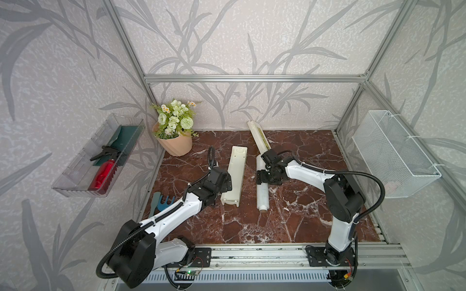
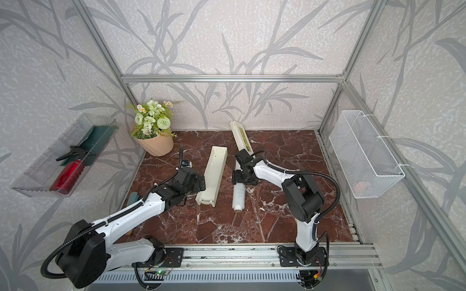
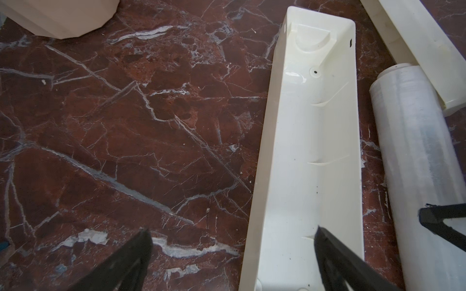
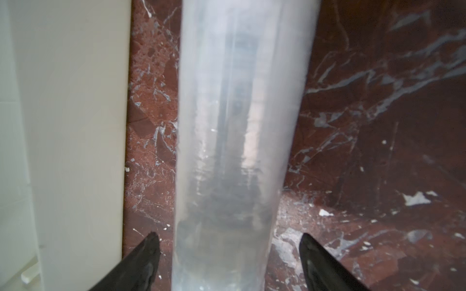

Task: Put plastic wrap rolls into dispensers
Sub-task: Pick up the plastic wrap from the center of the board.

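The dispenser is a long cream box lying open-topped and empty on the marble floor. Its lid with a yellow-green label lies apart, behind it, against the back wall. The plastic wrap roll lies flat to the right of the box and parallel to it. My right gripper is open astride the roll's middle, with a gap at each fingertip. My left gripper is open, straddling the box's left wall near its front end.
A peach flower pot stands at the back left. Blue garden tools lie by the left edge. A clear bin with a red spray bottle hangs on the left wall, and a white mesh basket on the right wall.
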